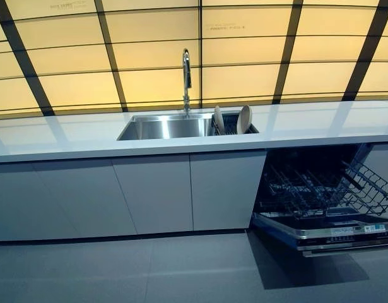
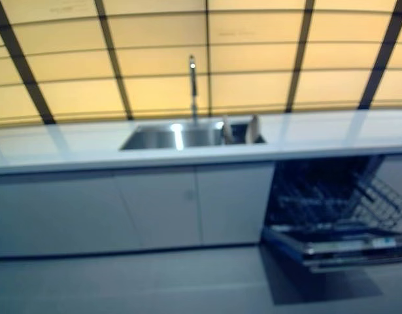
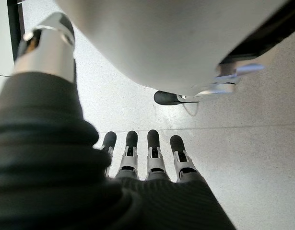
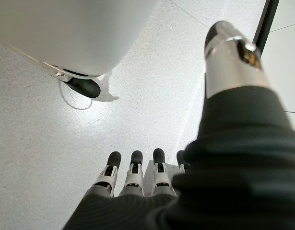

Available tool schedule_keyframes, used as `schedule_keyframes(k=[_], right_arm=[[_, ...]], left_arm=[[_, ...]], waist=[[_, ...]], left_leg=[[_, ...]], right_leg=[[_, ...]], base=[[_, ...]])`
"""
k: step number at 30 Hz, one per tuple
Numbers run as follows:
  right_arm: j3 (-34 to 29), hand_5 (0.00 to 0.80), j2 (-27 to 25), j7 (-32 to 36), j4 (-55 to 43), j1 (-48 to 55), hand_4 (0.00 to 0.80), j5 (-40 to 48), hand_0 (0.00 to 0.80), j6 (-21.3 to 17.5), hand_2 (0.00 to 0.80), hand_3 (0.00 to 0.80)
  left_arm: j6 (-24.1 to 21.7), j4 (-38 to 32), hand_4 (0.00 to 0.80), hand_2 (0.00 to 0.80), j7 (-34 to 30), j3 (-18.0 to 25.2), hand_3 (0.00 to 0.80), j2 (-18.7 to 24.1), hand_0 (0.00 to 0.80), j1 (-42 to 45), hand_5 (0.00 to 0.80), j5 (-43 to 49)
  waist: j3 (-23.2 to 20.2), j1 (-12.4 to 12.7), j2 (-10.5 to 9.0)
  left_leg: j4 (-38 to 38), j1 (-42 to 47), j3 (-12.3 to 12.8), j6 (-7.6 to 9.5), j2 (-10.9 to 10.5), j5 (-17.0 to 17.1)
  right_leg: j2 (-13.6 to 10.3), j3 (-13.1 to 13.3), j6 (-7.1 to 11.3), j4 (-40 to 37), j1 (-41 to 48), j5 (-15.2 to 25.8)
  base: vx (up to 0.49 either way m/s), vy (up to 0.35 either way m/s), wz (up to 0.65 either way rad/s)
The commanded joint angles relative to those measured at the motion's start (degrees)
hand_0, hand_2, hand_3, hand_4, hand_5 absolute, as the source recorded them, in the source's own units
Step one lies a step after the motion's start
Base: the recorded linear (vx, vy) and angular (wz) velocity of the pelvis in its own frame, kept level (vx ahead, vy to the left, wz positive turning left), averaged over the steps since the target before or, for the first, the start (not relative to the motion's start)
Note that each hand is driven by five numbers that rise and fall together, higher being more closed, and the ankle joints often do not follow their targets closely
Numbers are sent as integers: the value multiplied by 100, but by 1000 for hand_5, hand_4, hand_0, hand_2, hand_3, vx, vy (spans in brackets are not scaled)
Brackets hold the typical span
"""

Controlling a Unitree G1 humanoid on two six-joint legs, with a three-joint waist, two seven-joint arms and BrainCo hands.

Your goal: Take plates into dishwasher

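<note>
Two pale plates [image 1: 244, 118] stand on edge in a rack at the right end of the steel sink [image 1: 157, 128]; a smaller one [image 1: 218, 118] is just left of the larger. The dishwasher [image 1: 326, 235] is at the lower right under the counter, its door folded down and its wire rack [image 1: 364, 187] pulled out with nothing in it. Neither hand shows in the eye views. My left hand [image 3: 142, 160] hangs over the grey floor with straight fingers, holding nothing. In its own wrist view my right hand [image 4: 135, 179] does the same.
A white counter [image 1: 307, 123] runs across the view with a tall tap [image 1: 186, 79] behind the sink. Grey cabinet doors [image 1: 156, 192] close the front left of the dishwasher. A yellow panelled wall stands behind. Grey tiled floor [image 1: 118, 271] lies before the cabinets.
</note>
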Motion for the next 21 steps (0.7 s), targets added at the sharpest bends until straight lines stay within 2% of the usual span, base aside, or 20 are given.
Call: schedule_keyframes(k=[1, 6, 21], right_arm=[[115, 0, 141, -47, 155, -429, 0, 40, 0, -46, 0, 0], [113, 0, 119, 18, 142, -440, 0, 35, 0, -21, 0, 0], [189, 0, 58, 154, 117, -543, 0, 80, 0, 4, 0, 0]], left_arm=[[-7, 202, 0, 0, -72, -113, 0, 44, 0, -456, 0, 170], [-128, 180, 0, 0, -24, -121, 0, 59, 0, -463, 0, 83], [-27, 97, 0, 0, -125, -202, 0, 101, 0, -455, 0, 131]], waist=[[303, 144, -354], [319, 130, -353], [419, 169, -313]], left_leg=[[13, 154, 196, 282, -249, -172], [13, 179, 199, 292, -262, -186], [26, 194, 191, 313, -281, -186]], right_leg=[[-259, 195, 228, 156, -181, 190], [-263, 220, 233, 165, -174, 191], [-289, 184, 236, 224, -179, 180]], base=[[0, 0, 0], [0, 0, 0], [0, 0, 0]])
